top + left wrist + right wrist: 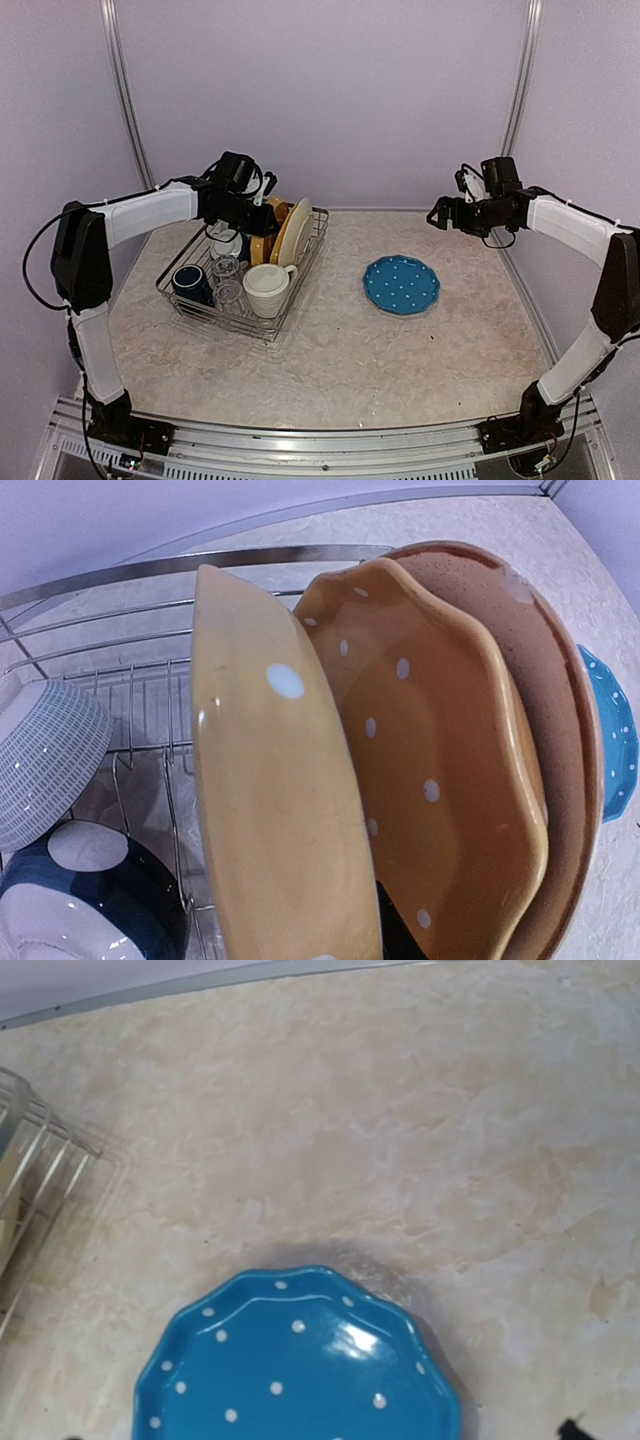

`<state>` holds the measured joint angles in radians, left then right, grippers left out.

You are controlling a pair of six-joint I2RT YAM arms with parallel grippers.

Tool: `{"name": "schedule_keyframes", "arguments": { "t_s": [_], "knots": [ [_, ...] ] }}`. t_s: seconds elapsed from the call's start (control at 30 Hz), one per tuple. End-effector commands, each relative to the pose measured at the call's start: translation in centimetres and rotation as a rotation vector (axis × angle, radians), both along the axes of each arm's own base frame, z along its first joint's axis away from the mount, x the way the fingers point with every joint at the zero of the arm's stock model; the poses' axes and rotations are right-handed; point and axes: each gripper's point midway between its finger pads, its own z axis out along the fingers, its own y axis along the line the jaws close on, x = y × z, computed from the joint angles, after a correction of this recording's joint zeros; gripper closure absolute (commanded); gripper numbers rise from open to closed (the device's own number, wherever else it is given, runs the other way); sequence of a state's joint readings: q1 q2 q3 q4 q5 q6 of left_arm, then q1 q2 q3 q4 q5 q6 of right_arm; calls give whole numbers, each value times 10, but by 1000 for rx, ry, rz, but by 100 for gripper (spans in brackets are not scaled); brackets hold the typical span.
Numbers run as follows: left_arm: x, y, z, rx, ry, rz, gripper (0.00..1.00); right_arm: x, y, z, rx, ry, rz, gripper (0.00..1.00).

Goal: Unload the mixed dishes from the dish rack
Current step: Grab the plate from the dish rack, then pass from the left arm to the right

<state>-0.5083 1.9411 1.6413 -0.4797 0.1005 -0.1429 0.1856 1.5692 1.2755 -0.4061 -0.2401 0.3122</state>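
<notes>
Blue plate (401, 284): bright blue, small white dots.
Yellow plates (430, 770): mustard, scattered white dots.
Tan plate (520, 640): fine brown speckles.
Big mug (266, 288): cream.
Small mug (192, 283): navy, large white spots.
Bowl (45, 760): white, fine grey grid.
Rack (250, 558): silver.
Table (340, 350): beige marbling.

Round bright-blue ceramic plate w/ white dots & scalloped rim (300, 1360) lies flat at btm centre, near part cut off by the frame edge, glare spot on its face. It sits on a beige marbled tabletop (430, 1110) filling most of the view. Far left: corner of a silver wire dish rack (35, 1165), well apart from the plate. Pale lilac wall (60, 978) top-left, grey strip (200, 984) at its foot. Small dark speck (572, 1427) btm right, poss. a fingertip.
</notes>
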Motion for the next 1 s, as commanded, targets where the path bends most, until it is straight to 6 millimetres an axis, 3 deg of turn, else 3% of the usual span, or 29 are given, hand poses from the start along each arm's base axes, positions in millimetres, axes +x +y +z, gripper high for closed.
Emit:
{"name": "schedule_keyframes", "arguments": {
  "t_s": [0.0, 0.33, 0.53, 0.67, 0.97],
  "knots": [
    [-10, 4, 90, -75, -124, 22, 100, -4, 2, 12, 45, -24, 1, 0],
    [-33, 17, 173, -128, -269, 23, 100, -1, 17, 11, 105, -4, 19, 0],
    [-56, 9, 220, -86, -409, -22, 100, 1, 32, 13, 193, 28, -1, 0],
    [-74, -13, 233, -8, -549, -104, 100, 2, 52, 27, 364, 58, 14, 0],
    [-114, -82, 233, 133, -872, -303, 100, -5, 120, 91, 625, 59, 172, 0]
  ]
}}
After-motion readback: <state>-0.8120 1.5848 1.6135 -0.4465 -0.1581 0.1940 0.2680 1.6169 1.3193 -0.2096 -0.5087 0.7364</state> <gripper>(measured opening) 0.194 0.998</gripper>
